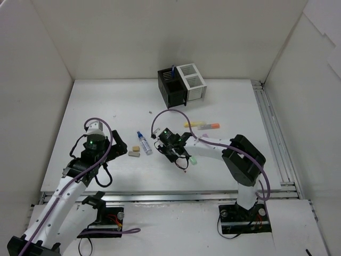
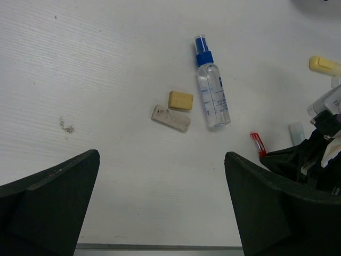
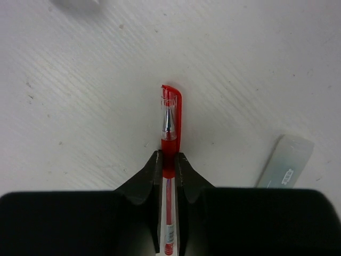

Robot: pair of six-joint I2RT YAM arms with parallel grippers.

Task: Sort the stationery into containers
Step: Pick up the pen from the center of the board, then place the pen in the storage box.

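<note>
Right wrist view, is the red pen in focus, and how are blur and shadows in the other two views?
Right wrist view: thin red pen with clear cap is sharp in the shut right gripper, shadow faint. Left wrist view: clear blue-capped spray bottle crisp, black fingers of the left gripper slightly soft. Top view: even light, soft shadows.

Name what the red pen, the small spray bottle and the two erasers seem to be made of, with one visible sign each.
Red pen: glossy plastic; its cap is see-through, showing the metal tip.
Spray bottle: clear, shiny body, likely plastic; opaque blue top.
Tan eraser: probably matte rubber; dull, no shine.
Grey eraser: likely the same, speckled and scuffed.
</note>
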